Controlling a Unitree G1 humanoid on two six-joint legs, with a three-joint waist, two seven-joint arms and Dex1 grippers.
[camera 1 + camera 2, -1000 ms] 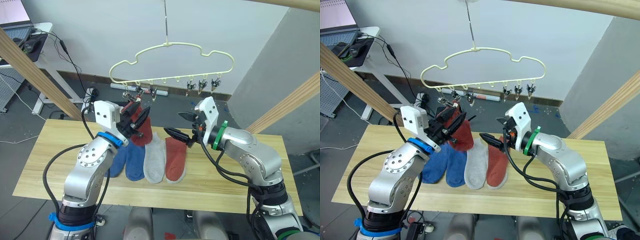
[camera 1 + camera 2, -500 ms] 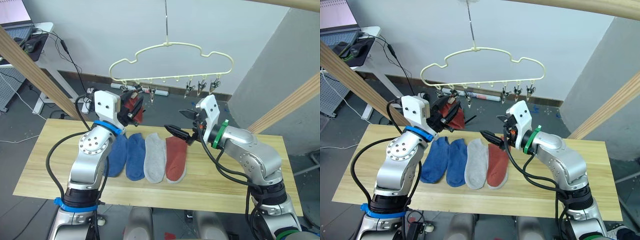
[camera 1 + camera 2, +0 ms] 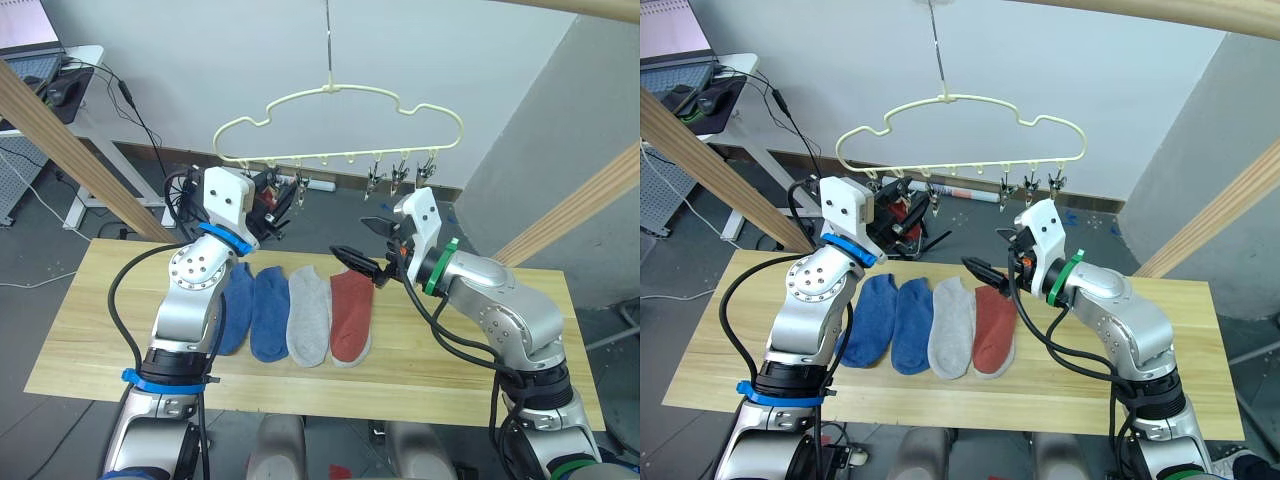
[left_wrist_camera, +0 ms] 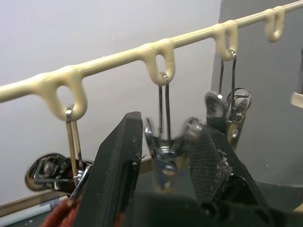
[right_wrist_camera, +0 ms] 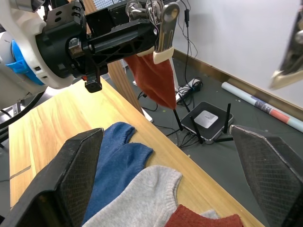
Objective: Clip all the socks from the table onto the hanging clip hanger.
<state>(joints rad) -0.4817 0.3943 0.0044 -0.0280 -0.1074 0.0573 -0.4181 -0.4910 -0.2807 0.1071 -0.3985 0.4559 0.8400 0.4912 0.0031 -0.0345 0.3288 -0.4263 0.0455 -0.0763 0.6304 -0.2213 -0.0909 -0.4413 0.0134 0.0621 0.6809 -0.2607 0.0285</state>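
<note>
The pale yellow clip hanger (image 3: 340, 125) is being seen hanging by its long hook above the far edge of the wooden counter (image 3: 90, 330), with small metal clips dangling along its lower wire. The left gripper (image 4: 165, 156) is being held up at the left end of that wire, its two black fingers (image 4: 118, 165) standing apart on either side of one metal clip (image 4: 163, 146), which hangs between them. A rust red sock (image 5: 156, 78) is being seen hanging just beside the left gripper in the right wrist view; it is being gripped by a clip. Four socks are lying side by side on the counter, touching one another: two blue socks (image 3: 255, 310), a light grey sock (image 3: 308, 318) and a second rust red sock (image 3: 350, 315). The right gripper (image 3: 362, 250) is being held above the counter, over the top of the rust red sock lying there, with its fingers (image 5: 75, 165) spread wide apart and nothing held between them.
</note>
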